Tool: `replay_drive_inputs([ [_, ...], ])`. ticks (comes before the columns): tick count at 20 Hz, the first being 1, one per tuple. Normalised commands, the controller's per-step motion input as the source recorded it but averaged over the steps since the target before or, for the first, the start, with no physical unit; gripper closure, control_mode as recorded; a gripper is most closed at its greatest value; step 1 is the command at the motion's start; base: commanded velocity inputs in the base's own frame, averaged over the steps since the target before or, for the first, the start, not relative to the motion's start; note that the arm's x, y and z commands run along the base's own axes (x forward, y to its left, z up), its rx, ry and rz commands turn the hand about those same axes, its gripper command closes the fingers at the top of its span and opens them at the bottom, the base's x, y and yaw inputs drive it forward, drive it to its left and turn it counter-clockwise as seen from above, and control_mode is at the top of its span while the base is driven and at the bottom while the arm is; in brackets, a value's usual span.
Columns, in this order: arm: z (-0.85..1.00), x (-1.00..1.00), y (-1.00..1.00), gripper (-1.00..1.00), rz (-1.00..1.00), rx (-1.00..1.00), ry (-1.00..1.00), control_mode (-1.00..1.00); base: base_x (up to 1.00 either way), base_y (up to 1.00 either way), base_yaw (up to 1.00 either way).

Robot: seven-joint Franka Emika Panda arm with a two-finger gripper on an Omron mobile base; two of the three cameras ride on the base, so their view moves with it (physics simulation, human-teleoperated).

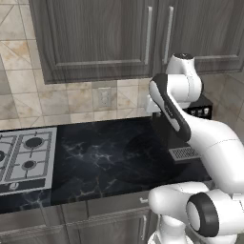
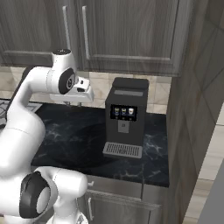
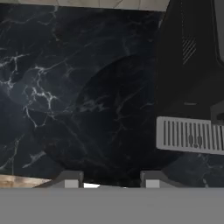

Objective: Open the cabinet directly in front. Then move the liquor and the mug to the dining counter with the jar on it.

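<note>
The cabinet [image 1: 100, 38] hangs on the wall above the counter with both panelled doors shut. Its two silver bar handles [image 2: 84, 30] stand side by side at the middle seam. My gripper [image 2: 73, 103] hovers below the cabinet and above the black worktop, pointing down. In the hand view its fingertips [image 3: 72, 180] stand apart, with nothing between them, so the gripper [image 3: 109, 181] is open. The liquor, the mug, the jar and the dining counter are out of view.
A black coffee machine [image 2: 126, 116] with a grey drip tray [image 3: 190, 135] stands on the black marble counter [image 1: 105, 157], right of the gripper. A gas hob [image 1: 24, 157] lies at the left. A tiled wall closes the right end.
</note>
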Motion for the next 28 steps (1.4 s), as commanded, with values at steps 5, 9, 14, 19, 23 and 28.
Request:
replay_drive_inputs([
  [5,-0.08,-0.12,0.00,-1.00,0.00,-0.02,-0.17,-1.00,0.00,0.00,0.00],
  [9,0.00,0.00,0.00,-1.00,0.00,0.00,0.00,-1.00,0.00,0.00,0.00],
  [14,0.09,-0.06,0.00,-1.00,0.00,0.00,-0.16,-1.00,0.00,0.00,0.00],
  [19,0.48,-0.43,0.00,-1.00,0.00,0.00,-0.55,-1.00,0.00,0.00,0.00],
  [23,0.53,-0.54,-0.01,-1.00,0.00,0.00,-0.56,-1.00,0.00,0.00,0.00],
  [28,0.57,-0.62,-0.09,-1.00,0.00,0.01,-0.57,-1.00,0.00,0.00,0.00],
])
